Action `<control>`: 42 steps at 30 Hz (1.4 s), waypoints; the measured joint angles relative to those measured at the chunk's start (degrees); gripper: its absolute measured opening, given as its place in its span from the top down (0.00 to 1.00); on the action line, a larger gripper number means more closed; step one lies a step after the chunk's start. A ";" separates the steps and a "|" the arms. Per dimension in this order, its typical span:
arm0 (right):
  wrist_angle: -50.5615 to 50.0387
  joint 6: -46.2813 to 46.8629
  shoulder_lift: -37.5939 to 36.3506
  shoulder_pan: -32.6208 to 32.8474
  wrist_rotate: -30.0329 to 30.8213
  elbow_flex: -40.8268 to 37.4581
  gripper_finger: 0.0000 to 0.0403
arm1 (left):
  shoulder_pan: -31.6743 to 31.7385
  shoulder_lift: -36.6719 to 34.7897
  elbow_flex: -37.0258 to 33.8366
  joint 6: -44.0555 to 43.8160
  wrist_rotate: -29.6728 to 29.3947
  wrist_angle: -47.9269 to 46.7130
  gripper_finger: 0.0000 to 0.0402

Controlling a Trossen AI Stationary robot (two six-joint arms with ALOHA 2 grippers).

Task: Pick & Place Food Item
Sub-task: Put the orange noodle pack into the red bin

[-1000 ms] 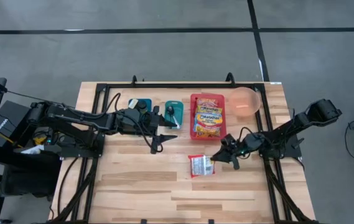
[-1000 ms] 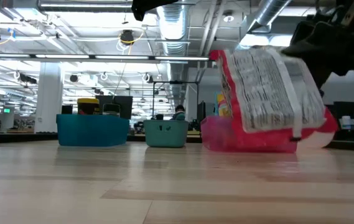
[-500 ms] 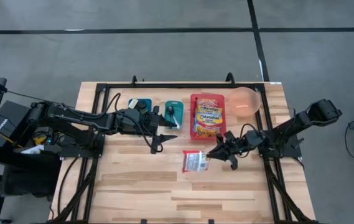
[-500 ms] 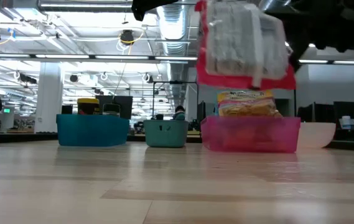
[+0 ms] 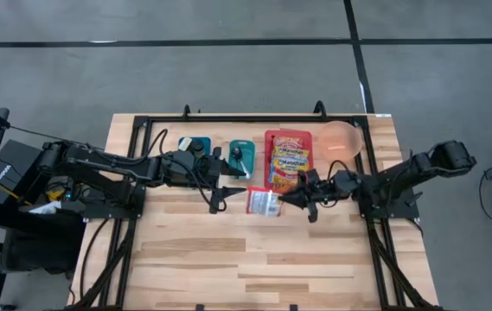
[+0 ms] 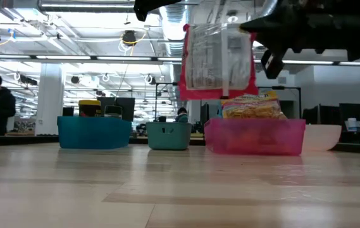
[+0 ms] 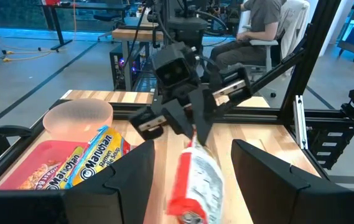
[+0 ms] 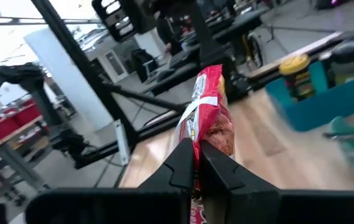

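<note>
Right claw point(image 5: 282, 200) pinches a red packet point(image 5: 261, 202) beside Maruchan noodles point(image 5: 290, 162).

Table top point(image 5: 194, 250): pale wood planks, smooth, satin sheen noted. Red bin point(image 5: 272, 138): translucent glossy plastic. Held packet point(image 5: 262, 202): shiny crinkled plastic film. Bowl point(image 5: 342, 138): frosted pink plastic. Table frame point(image 5: 133, 155): matt black metal.

Bright, even overhead light — soft shadows; wrist views show motion blur.

2 matte black jointed arms with black cables along the links; each hand point(image 5: 290, 201) has 2 dark, angular fingers point(image 8: 178, 163).
</note>
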 joint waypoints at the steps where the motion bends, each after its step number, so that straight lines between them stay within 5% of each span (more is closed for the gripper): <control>1: 0.00 -0.58 0.00 -0.52 -0.09 0.31 0.97 | 0.00 0.00 0.00 0.00 -0.02 0.00 0.48; 42: -10.71 -6.76 -0.02 -30.90 0.43 13.70 0.97 | -0.01 0.00 0.00 0.00 -0.01 0.00 0.48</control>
